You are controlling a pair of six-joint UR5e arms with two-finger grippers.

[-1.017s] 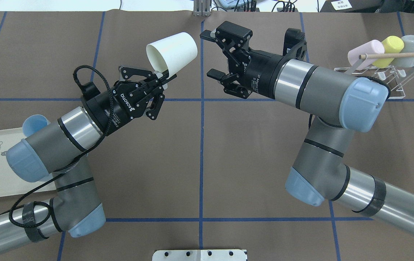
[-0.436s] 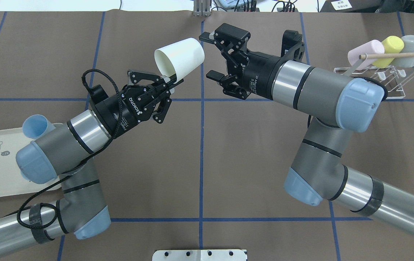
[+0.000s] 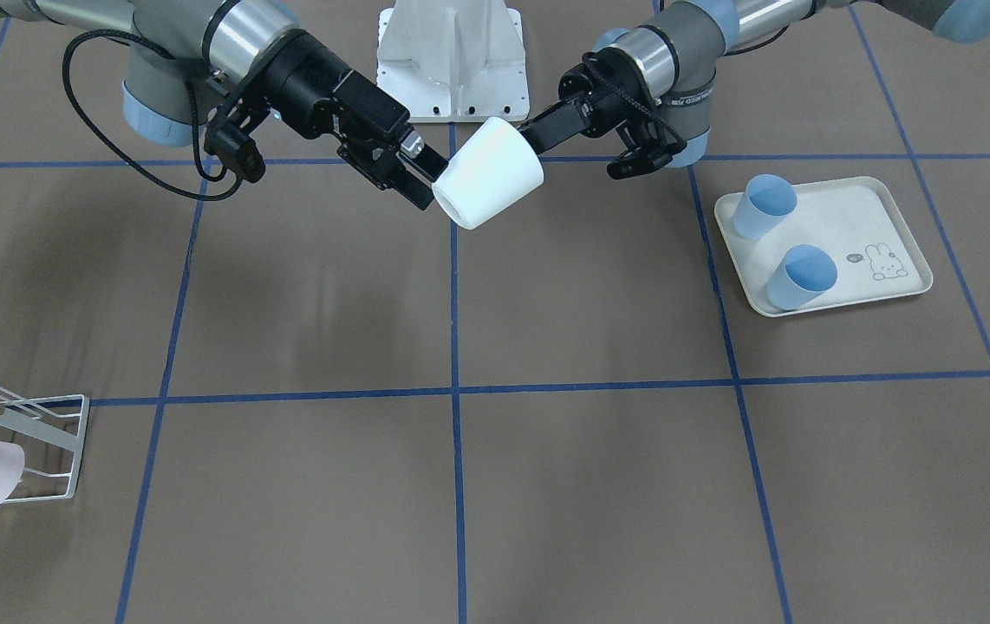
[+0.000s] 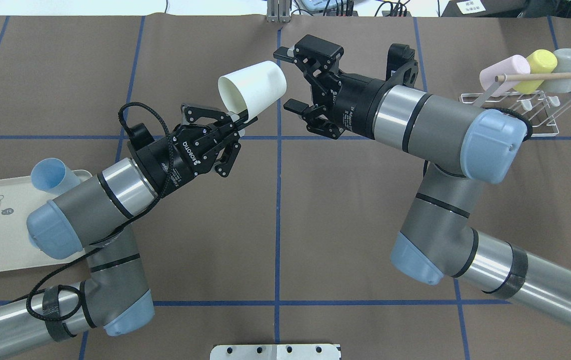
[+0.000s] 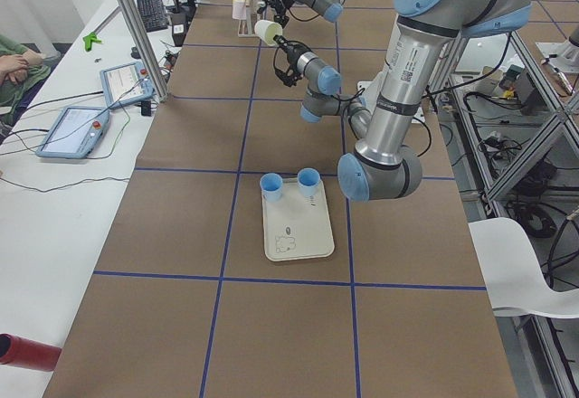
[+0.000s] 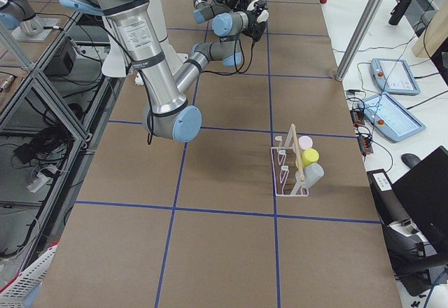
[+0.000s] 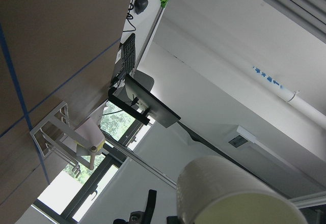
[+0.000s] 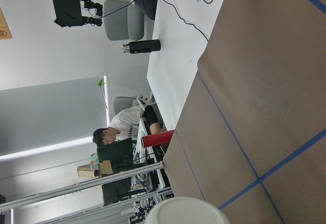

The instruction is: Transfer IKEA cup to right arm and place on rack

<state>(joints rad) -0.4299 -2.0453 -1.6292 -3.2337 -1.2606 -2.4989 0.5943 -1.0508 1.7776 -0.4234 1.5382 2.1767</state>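
Bright, even, diffuse light from above in all exterior views; no hard shadows. Only soft, blurred grey patches on table (image 3: 313,295) below the arms. Cup (image 3: 489,173) close to white clipping, little surface detail. Specular streaks on bare metal of right arm (image 4: 390,112) and left arm (image 4: 120,182). Exterior views sharp; grid lines converging strongly in both side views, wide-angle look. Left wrist view: window (image 7: 71,198) blown out, cup close to lens and soft. Right wrist view: cup rim at bottom edge out of focus, bright band (image 8: 46,148) at left, background sharp.
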